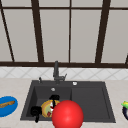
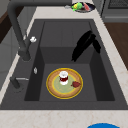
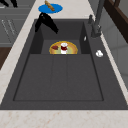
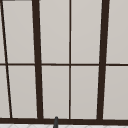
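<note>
In the front view, low and left of centre, a black hand [image 1: 35, 111] is seen at the sink's [image 1: 105, 100] front edge beside the yellow-rimmed plate [image 1: 46, 109], another hand [image 1: 54, 98] just above the plate; whether their fingers are spread cannot be told. In the left side view, a hand [image 2: 83, 45] with straight, extended fingers is seen at centre-right above the basin, apart from the plate [image 2: 53, 87], which carries a small jar [image 2: 63, 77]. In the right side view, at upper left, a hand [image 3: 46, 21] hangs over the sink's far corner, touching nothing.

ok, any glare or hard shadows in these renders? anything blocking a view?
Front view: a red sphere in the foreground covers part of the plate; no glare. Left side view: the robot hand reads as a flat black silhouette with no shading. Upper view: window panes evenly pale, no highlights.
</note>
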Controlling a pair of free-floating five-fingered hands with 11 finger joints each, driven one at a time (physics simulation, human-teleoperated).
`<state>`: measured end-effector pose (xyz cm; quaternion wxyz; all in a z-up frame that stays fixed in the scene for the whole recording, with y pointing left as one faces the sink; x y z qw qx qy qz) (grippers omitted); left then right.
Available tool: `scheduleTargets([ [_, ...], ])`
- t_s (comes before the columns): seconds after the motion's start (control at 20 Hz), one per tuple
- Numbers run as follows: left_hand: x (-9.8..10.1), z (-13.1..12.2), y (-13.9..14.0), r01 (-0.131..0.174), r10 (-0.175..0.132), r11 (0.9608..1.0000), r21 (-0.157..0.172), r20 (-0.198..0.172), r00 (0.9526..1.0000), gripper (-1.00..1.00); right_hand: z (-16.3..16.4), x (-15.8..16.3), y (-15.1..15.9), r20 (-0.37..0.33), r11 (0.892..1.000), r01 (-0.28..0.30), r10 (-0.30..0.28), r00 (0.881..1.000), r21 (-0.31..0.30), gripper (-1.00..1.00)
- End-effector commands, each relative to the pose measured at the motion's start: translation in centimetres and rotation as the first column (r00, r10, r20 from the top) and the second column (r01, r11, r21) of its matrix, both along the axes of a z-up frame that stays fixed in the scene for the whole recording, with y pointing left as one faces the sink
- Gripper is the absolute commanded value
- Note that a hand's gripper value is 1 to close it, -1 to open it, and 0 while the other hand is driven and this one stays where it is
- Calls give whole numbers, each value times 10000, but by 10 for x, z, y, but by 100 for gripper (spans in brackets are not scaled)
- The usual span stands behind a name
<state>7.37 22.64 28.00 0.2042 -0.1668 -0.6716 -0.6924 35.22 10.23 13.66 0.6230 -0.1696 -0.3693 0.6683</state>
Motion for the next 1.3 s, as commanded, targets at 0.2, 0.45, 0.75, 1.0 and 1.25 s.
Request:
scheduleTargets([
  [0.2,0,0,0,0,0,10000,0,0,10000,0,-23,19,5,-137,9993,-308,306,9994,-215,-100],
  [0.45,0,0,0,0,0,10000,0,0,10000,0,-38,27,9,-32,9990,-336,335,9994,-309,-100],
  [0.75,0,0,0,0,0,10000,0,0,10000,0,-50,27,15,-9,9994,-99,99,10000,-343,-100],
  [1.0,0,0,0,0,0,10000,0,0,10000,0,-59,31,15,-26,9997,-58,57,10000,-218,-100],
  [1.25,0,0,0,0,0,10000,0,0,10000,0,-72,43,17,-119,9998,-191,189,9997,-115,-100],
])
